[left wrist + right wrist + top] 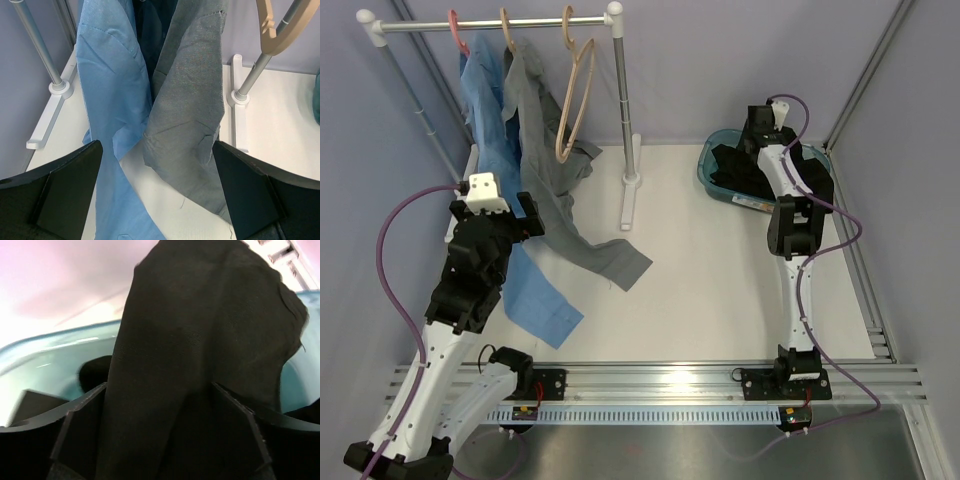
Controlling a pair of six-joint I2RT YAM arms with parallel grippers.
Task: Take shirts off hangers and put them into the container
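Far right, the right claw (pixel 159 385) stands wide apart over the teal container (pixel 50 355) — the black shirt (pixel 200 315) drapes loose between its fingers, not pinched. The left claw (pixel 157 144) gapes fully, empty, facing the light blue shirt (pixel 107 90) and grey shirt (pixel 190 100) hanging far left.

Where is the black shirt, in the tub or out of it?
In the tub: the black shirt lies piled inside its teal walls.
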